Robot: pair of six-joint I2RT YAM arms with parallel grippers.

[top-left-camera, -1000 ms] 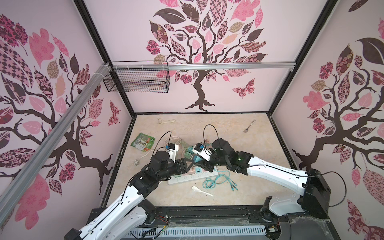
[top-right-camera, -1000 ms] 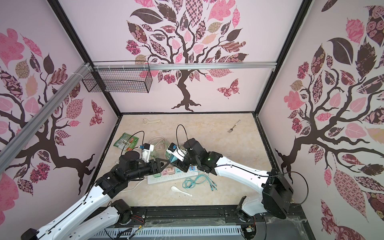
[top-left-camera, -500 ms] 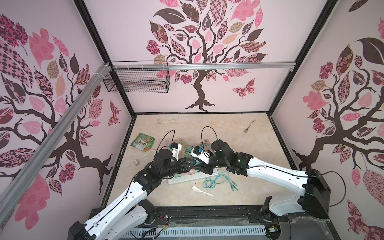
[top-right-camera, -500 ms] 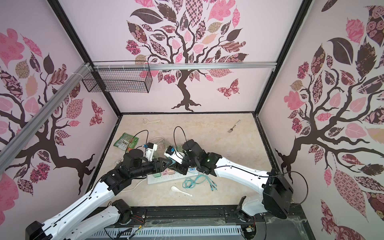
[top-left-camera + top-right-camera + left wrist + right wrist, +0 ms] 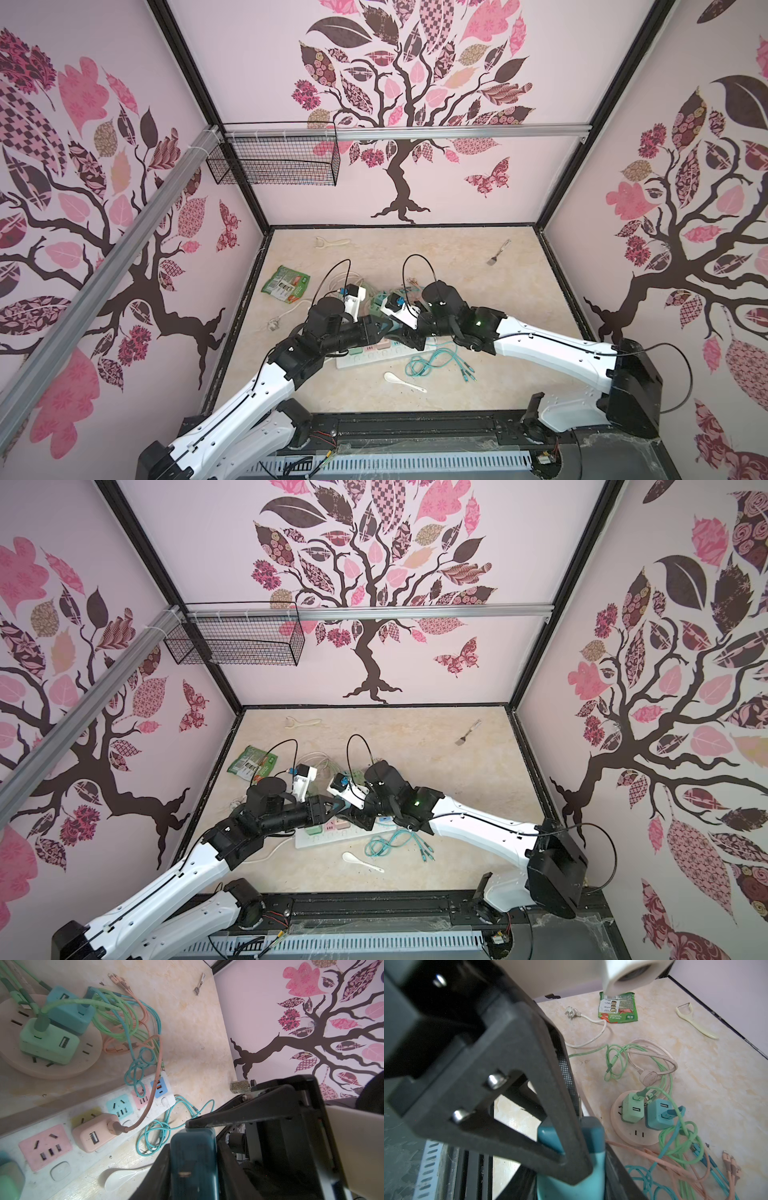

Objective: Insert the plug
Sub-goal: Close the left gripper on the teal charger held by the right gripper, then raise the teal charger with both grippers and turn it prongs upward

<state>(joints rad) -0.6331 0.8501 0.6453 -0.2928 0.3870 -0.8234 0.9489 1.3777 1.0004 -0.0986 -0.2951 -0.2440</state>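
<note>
**Task item.** I see one teal plug [image 5: 194,1159]: a blocky charger cube with rounded corners. The face toward the left wrist camera is dark and carries a small pale mark, too blurred to identify. The plug is off the desk [image 5: 457,291], held between the two arms over the white power strip [image 5: 374,359], mid-desk in both top views.

**Grip.** The left gripper [image 5: 376,326] has its fingers [image 5: 160,1167] pressed on two opposite sides of the plug, with no gap visible. The right gripper [image 5: 407,334] meets it from the opposite side. Its fingers [image 5: 239,1111] are likewise pinching the plug.

**Count.**
- Sockets: one long strip and one round socket hub [image 5: 87,1064].
- Other charger cubes, all seated: four.
  - On the hub: a green cube [image 5: 49,1045] and a blue cube [image 5: 68,1014].
  - On the strip: a pink cube [image 5: 95,1132] and a second green cube [image 5: 8,1180], partly cut off.
- Utensils and other items: one spoon [image 5: 401,380], one fork [image 5: 496,253], one peeler [image 5: 332,242] and one green packet [image 5: 286,284].
- Cables: teal, green and pink cables lie tangled, and I cannot count them.

**Orientation.** In the left wrist view the plug's long axis runs along the left fingers, away from that camera. In both top views the fingers hide most of it. I cannot tell which way its prongs point.
</note>
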